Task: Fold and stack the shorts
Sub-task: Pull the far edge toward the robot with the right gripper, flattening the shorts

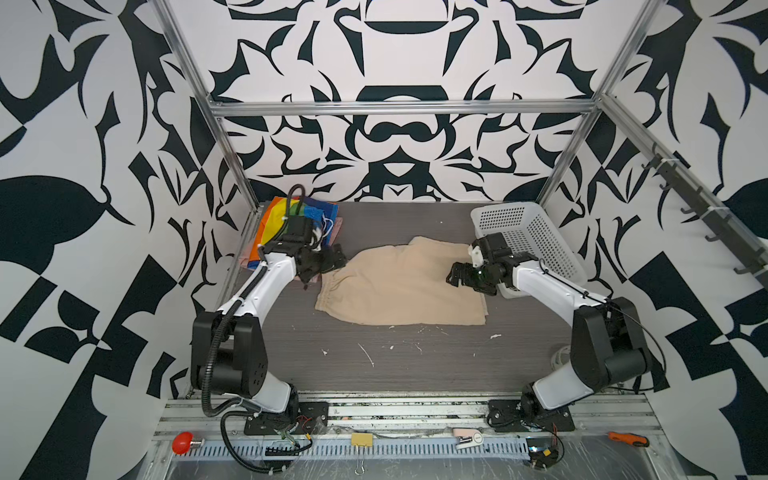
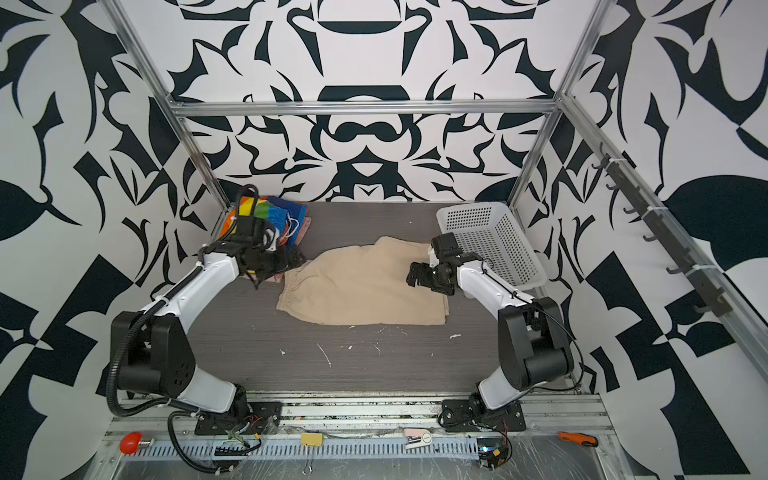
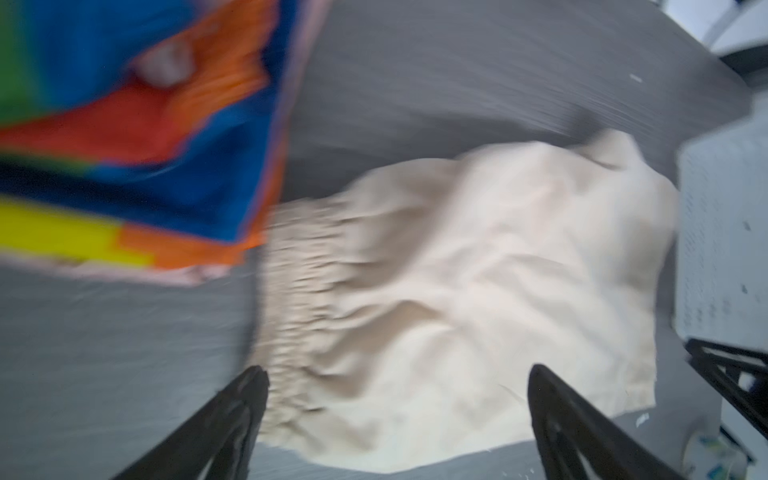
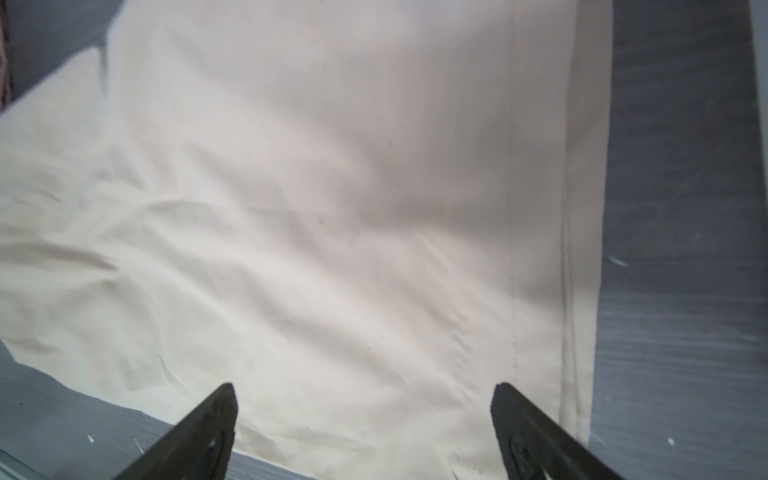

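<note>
Hovering both arms over the pale beige cloth shorts [image 1: 399, 291], which lie folded in half lengthwise on the grey wood-grain counter [image 1: 415, 365], just beside the white perforated plastic basket [image 1: 536, 232].

- Left fingers [image 1: 337, 262]: spread wide, holding nothing, above the gathered waistband at the end of the shorts farthest from the basket.
- Right fingers [image 1: 455, 276]: spread wide, holding nothing, above the stitched leg hems at the basket end.
- Long axis of the beige shorts runs hem to waistband, straight away from the basket toward my left arm. Each arm is nearer its own end.
- Neither fingertip brushes the cloth. My left wrist view is blurred.

Beyond the waistband, well apart from the basket, the rainbow-striped shorts with white drawstring [image 1: 282, 214] lie folded on the salmon-pink shorts [image 1: 248, 259], whose edges alone show. I judge the beige pair is the last one left to fold and should end up on that pile.

In the way: the basket wall sits close behind my right wrist. The pile's corner lies near the waistband, where my left fingers could snag it. The top leg is rumpled.
</note>
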### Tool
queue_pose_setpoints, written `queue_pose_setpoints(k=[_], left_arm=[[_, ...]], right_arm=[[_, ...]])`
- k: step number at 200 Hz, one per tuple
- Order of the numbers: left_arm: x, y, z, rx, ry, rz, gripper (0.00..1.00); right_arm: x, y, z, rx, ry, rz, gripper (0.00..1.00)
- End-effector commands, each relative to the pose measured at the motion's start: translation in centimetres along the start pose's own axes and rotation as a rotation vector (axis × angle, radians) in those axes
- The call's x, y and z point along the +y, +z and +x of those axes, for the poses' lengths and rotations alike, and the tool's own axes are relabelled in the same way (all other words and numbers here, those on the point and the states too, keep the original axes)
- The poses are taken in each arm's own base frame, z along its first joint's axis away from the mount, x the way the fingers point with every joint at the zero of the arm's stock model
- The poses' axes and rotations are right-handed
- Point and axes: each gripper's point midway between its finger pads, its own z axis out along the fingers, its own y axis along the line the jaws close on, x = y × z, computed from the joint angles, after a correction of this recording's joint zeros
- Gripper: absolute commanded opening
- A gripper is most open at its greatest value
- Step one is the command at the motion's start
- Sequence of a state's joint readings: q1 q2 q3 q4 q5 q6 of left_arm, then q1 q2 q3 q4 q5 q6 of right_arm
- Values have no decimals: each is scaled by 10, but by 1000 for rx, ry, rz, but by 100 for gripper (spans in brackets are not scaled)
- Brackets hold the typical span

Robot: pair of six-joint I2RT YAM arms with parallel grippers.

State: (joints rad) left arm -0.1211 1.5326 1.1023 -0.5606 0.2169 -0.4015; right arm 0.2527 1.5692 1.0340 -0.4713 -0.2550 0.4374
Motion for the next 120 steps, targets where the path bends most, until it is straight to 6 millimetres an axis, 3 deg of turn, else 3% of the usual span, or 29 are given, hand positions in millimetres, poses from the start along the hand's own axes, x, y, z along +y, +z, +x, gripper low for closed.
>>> queue_pose_setpoints(k=[1, 29, 57, 97, 120], left_arm=[[-19, 17, 40, 140, -39, 151, 99], [-49, 15, 31, 121, -67, 271, 99], [-63, 25, 28, 136, -70, 288, 99], [-46, 62, 38, 190, -118, 238, 99], [-29, 73, 45, 206, -114, 164, 99]], right_arm=[[8, 3, -2, 18, -10, -25, 97], [11, 13, 3, 42, -15, -40, 98], [5, 28, 10, 75, -20, -37, 98], [-8, 49, 23, 126, -7, -17, 98], [-17, 52, 27, 137, 0, -6, 98]])
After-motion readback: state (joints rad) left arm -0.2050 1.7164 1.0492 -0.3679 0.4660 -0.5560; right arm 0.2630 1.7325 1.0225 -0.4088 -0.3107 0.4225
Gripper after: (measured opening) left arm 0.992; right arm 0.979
